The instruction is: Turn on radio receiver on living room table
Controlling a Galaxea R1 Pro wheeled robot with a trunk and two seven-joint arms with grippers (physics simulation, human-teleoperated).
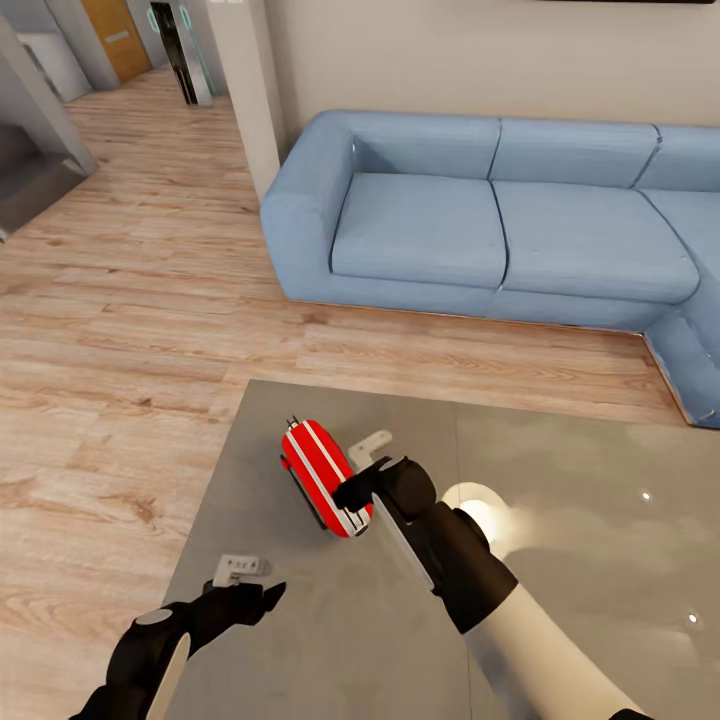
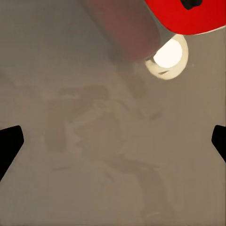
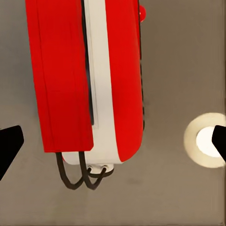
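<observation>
Nearest me, my left claw (image 1: 240, 600) hangs with fingers spread wide and empty over the near left part of the glossy grey reflective table (image 1: 330, 640). Beyond it, my right claw (image 1: 358, 490) sits at the near end of the small bright red rounded radio receiver with white stripes (image 1: 318, 472), also spread wide, gripping nothing. The receiver lies flat, its long axis running away and slightly left. My right arm is nearer; nothing blocks it. Past the wood plank floor (image 1: 150, 300) stands a blue sectional sofa (image 1: 480, 220).
</observation>
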